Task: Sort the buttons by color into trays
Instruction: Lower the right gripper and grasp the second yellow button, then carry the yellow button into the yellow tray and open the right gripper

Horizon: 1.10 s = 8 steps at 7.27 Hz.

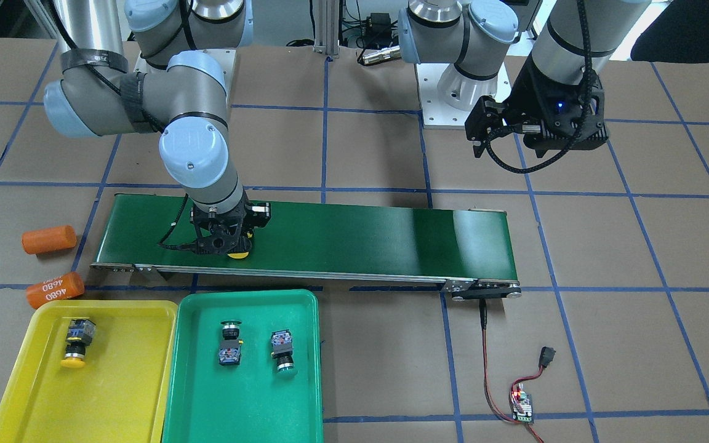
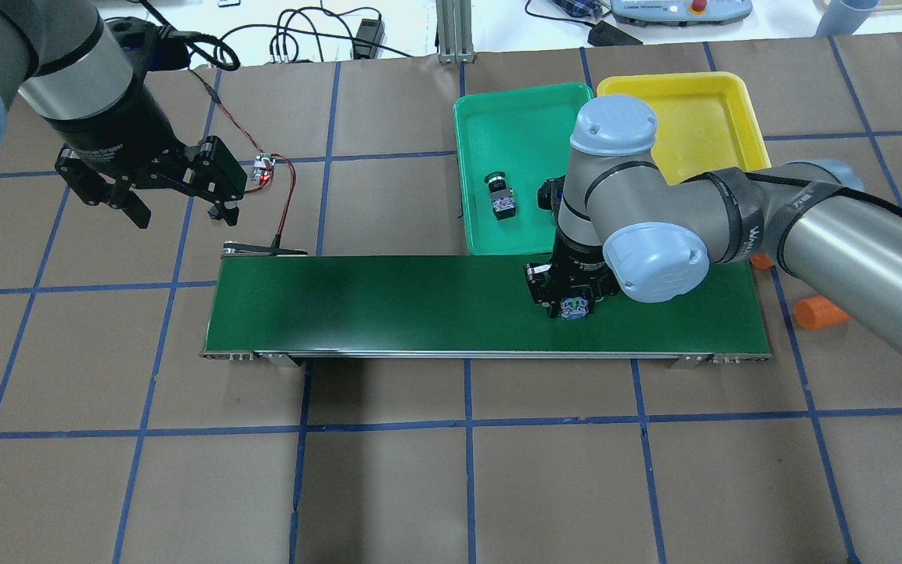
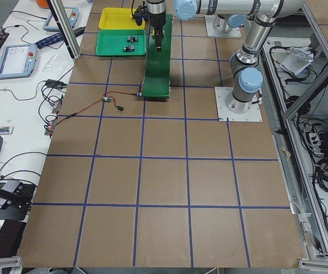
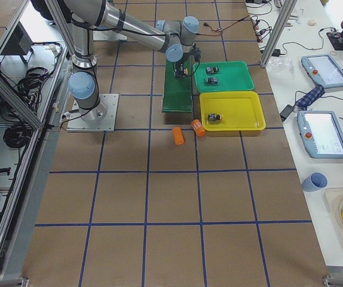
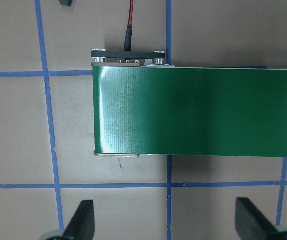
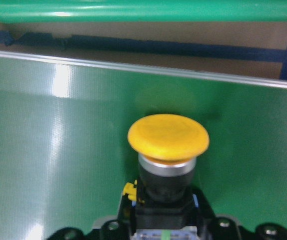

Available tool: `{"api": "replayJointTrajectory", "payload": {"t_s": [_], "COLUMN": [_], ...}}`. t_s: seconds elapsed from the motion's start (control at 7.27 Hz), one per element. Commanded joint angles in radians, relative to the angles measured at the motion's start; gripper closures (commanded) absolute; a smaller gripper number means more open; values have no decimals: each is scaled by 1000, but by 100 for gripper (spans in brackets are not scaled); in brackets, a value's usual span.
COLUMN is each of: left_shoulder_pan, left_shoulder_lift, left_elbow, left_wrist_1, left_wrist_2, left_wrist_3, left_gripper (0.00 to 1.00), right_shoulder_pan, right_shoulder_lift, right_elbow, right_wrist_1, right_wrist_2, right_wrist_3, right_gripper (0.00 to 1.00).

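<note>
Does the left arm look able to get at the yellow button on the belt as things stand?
Probably not: the right gripper sits right over the yellow button, and the left gripper hangs open beyond the far end of the belt.

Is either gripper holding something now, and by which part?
The right gripper grips the yellow button by its black body, on the belt. The left gripper holds nothing.

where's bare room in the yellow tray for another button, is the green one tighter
In the yellow tray the one yellow button lies near the corner by the orange cylinders; the side along the green tray and the end away from the conveyor belt are bare. The green tray is tighter: two green buttons in its belt-side half.
</note>
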<state>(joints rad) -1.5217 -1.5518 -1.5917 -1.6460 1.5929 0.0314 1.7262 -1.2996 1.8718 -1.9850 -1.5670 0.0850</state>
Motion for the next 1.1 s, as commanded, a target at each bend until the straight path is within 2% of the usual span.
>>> {"api": "replayJointTrajectory", "payload": {"t_s": [0.0, 0.14, 0.41, 0.69, 0.96], "left_shoulder_pan": [2, 2, 3, 5, 3], "left_shoulder_lift": [-4, -4, -5, -11, -13], "left_elbow": [-8, -8, -8, -1, 1], "left_wrist_1": [0, 0, 0, 0, 0], "left_wrist_2": [2, -1, -1, -1, -1], "left_wrist_3": [-11, -11, -11, -11, -11], "left_gripper": [0, 0, 0, 0, 0], "right_shoulder_pan": [-60, -121, -204, -275, -324], "right_shoulder_lift": [3, 16, 129, 198, 238], "right_elbow": [-104, -167, -241, -238, -235], "right_wrist_1": [0, -14, -127, -205, -210], "right_wrist_2": [-45, -41, -44, -50, -50], "right_wrist_3": [-5, -17, -31, -103, -128], "right_gripper": [100, 100, 100, 100, 100]}}
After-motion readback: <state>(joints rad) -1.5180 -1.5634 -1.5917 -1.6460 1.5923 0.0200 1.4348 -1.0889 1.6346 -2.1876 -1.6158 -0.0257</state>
